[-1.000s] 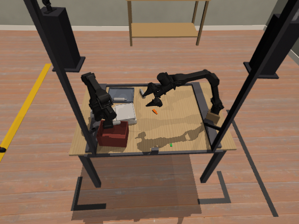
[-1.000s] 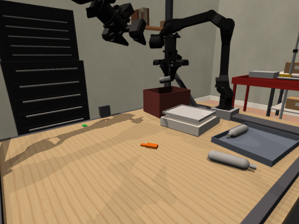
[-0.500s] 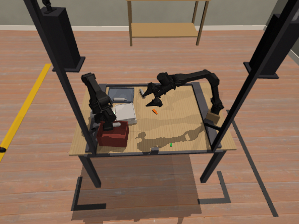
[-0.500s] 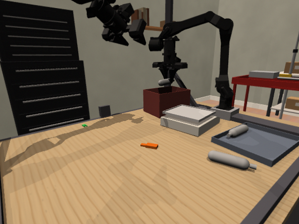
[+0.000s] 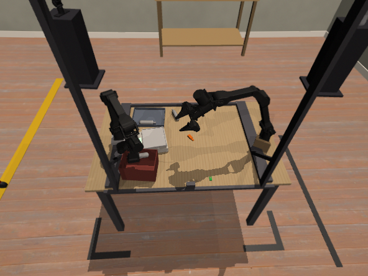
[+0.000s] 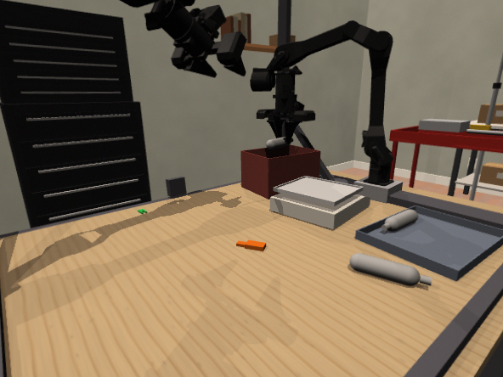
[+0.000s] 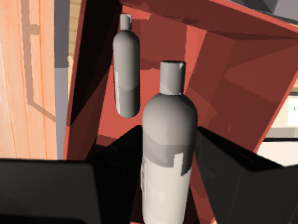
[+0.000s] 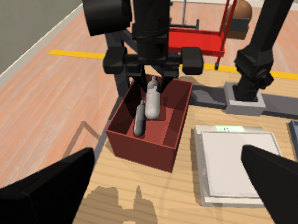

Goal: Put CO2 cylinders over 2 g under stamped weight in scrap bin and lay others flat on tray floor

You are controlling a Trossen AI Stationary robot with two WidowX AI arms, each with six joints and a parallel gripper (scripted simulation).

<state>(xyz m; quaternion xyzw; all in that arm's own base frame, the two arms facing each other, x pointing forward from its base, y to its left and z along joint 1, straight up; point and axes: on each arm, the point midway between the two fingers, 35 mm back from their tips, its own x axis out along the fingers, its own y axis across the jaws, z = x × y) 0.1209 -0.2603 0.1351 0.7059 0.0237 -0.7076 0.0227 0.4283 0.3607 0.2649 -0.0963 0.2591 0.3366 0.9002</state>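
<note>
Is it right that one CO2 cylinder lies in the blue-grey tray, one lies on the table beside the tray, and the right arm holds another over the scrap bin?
Not the right arm: the left arm's jaws hold that CO2 cylinder over the scrap bin, as the left wrist view shows. The rest is correct.

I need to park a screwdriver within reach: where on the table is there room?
Bare wood lies between the orange piece and the green piece. Crowded: the scale, between bin and tray.
</note>
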